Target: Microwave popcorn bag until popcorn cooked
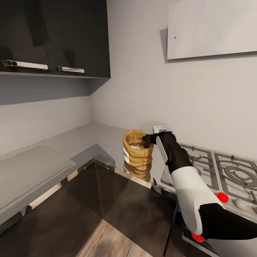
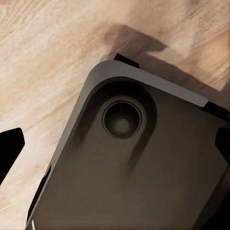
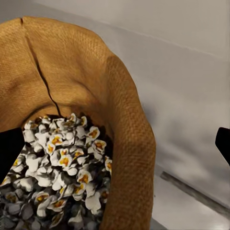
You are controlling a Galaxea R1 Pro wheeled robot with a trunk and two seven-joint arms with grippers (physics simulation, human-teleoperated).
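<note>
Head view first: the popcorn bag [image 1: 137,152] stands upright on the shiny grey countertop [image 1: 71,142], just left of the gas hob [image 1: 214,167] — the right gripper [image 1: 147,139] sits at its rolled rim. From the right wrist, the jaws are spread wide with the rim [image 3: 129,143] between them, not yet clamped; popcorn [image 3: 62,163] fills the sack. The left gripper [image 2: 115,153] is open — it hangs over the robot's base [image 2: 143,167] and the wood floor [image 2: 48,48].
</note>
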